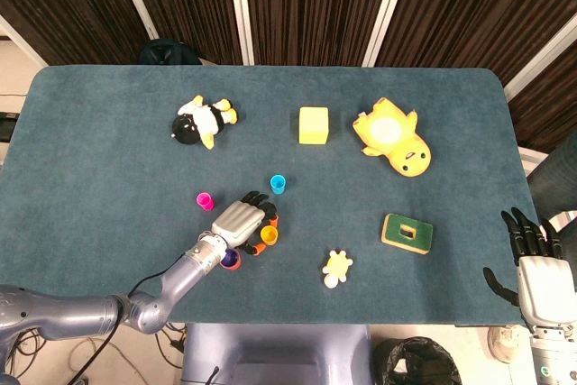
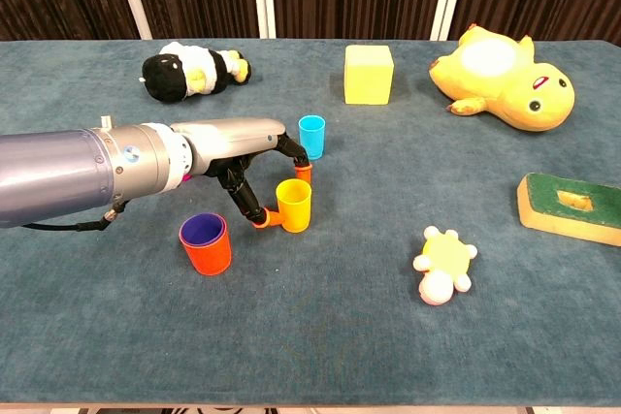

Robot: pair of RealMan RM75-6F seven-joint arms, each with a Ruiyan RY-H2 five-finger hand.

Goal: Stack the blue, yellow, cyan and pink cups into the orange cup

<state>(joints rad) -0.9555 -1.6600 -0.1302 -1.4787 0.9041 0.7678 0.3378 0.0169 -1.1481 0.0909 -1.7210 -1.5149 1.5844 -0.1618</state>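
Observation:
The yellow cup [image 2: 294, 205] stands upright on the blue table [image 2: 320, 336], and my left hand [image 2: 233, 152] pinches it, thumb low on its left side and a fingertip behind its rim. From the head view the left hand [image 1: 239, 221] leaves the yellow cup [image 1: 269, 235] in plain view. The orange cup [image 2: 206, 243] with the blue cup nested inside stands just left of it, under the forearm. Behind the fingers stands the cyan cup [image 2: 311, 136]. The pink cup [image 1: 206, 200] sits left of the hand. My right hand [image 1: 532, 263] hangs open off the table's right front corner.
A penguin plush [image 1: 202, 121], a yellow cube [image 1: 314, 124] and a big yellow duck plush [image 1: 393, 138] lie along the back. To the right of the cups are a green block [image 1: 407, 233] and a small yellow toy [image 1: 336, 267].

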